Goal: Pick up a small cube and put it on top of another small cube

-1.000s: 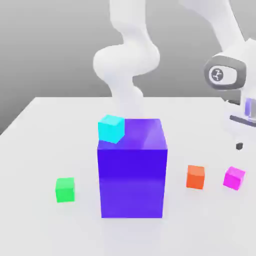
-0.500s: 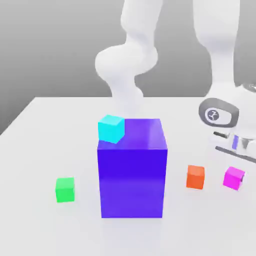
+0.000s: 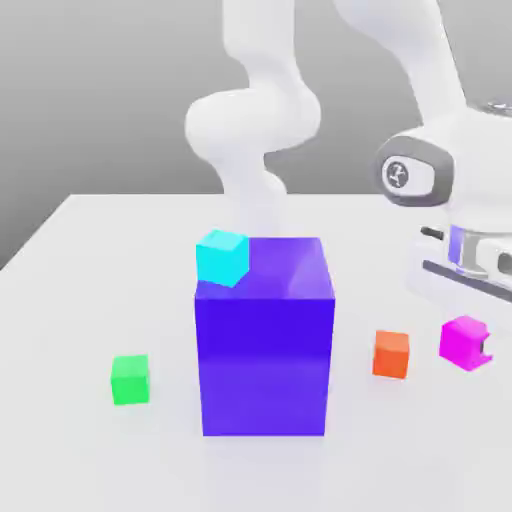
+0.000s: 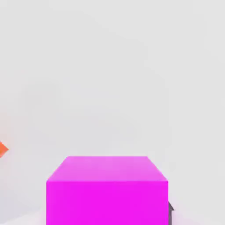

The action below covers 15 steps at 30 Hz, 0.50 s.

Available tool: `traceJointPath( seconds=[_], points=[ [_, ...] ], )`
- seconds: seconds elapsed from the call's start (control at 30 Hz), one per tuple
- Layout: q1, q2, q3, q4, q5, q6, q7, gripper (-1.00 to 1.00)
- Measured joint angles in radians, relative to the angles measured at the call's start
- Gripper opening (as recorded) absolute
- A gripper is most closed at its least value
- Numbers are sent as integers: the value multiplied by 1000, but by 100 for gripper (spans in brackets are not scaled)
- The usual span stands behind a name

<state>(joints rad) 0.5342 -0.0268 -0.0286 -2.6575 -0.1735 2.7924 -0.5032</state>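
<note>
The small magenta cube (image 3: 461, 337) hangs just above the table at the exterior view's right, with my gripper (image 3: 467, 346) shut on it. One dark fingertip (image 3: 487, 351) shows at the cube's right side. In the hand view the magenta cube (image 4: 107, 191) is close up, and a dark finger (image 4: 170, 211) presses its side. An orange cube (image 3: 391, 353) sits on the table a little to the left of the held cube, apart from it. Its corner (image 4: 2, 149) shows in the hand view.
A big purple-blue block (image 3: 264, 350) stands in the middle of the white table (image 3: 90, 260) with a cyan cube (image 3: 222, 256) on its top near-left corner. A green cube (image 3: 130, 379) lies to the block's left. The arm's white links (image 3: 255, 120) rise behind the block.
The hand came down over the magenta cube and its fingers went from open to shut on it. The cube has since risen slightly off the table and shifted a little left.
</note>
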Motion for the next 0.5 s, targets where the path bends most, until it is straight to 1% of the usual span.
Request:
traceJointPath(
  seconds=[0.33,0.4,0.5],
  points=[
    [-384,-211,-189,5,-193,-43,247,-100],
    [-453,-243,-230,-3,-216,-52,272,-100],
    [-511,-266,-280,-28,-223,-67,269,-100]
  ],
)
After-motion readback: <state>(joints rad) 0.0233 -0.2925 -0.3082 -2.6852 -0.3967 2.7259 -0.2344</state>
